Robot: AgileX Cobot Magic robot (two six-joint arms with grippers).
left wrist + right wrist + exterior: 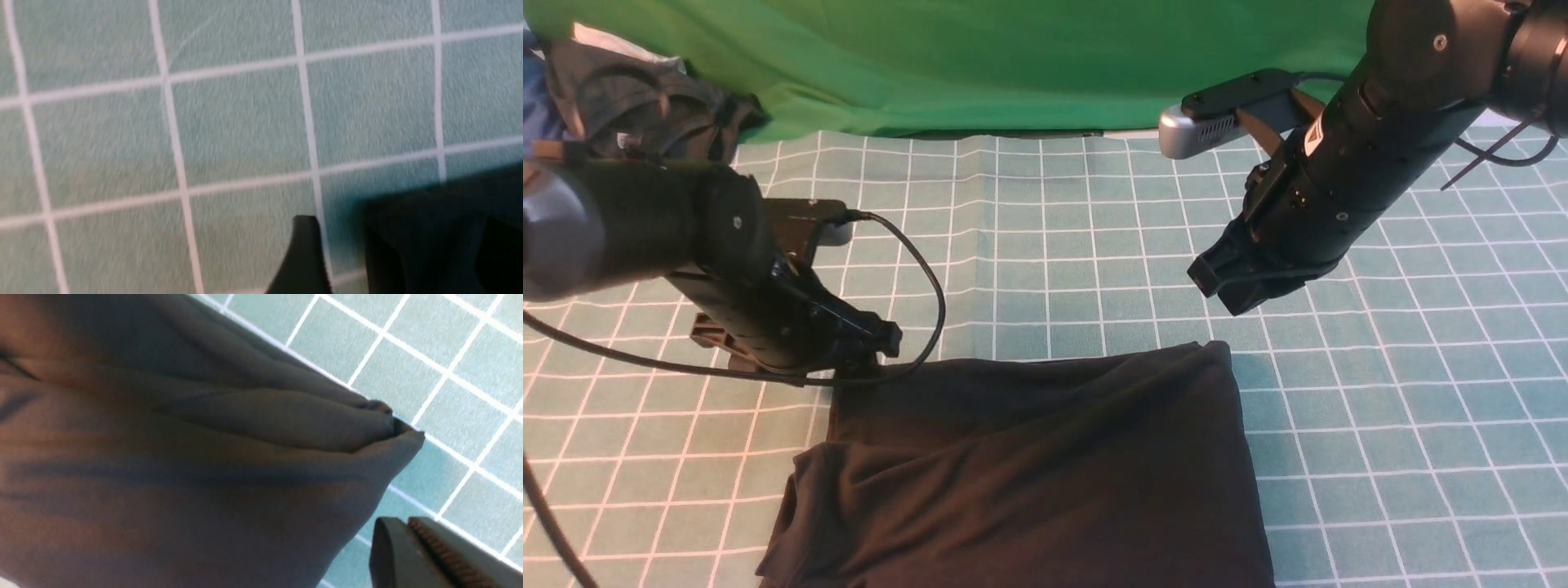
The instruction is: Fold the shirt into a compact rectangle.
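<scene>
**Folded shirt lying free on gridded table; only the right gripper clear of it**

A teal tablecloth [1094, 245] with a white grid covers the table, and a green backdrop [1013, 57] hangs behind its far edge. The shirt [1029, 474], black and already doubled into a rough rectangle, lies at the table's near edge, about midway along it, its far fold line running roughly parallel to that edge.

The left gripper [882, 339] sits low, around the shirt's far left corner. The left wrist view shows one finger [304, 257] over bare cloth beside the dark fabric, with the shirt's corner between the jaws; judged open and not gripping. The right gripper [1225, 286] hangs above the tablecloth, apart from the far right corner [402, 435]. Its ridged jaws appear pressed together in the right wrist view and hold nothing. Both corners appear to have been laid down on purpose to form the fold.

The left side bulges and creases remain; the rectangle is not yet compact.

A heap of dark garments [645, 106] lies at the far left corner, well apart. The left arm's cable [927, 278] loops near the shirt's far edge and could snag.
</scene>
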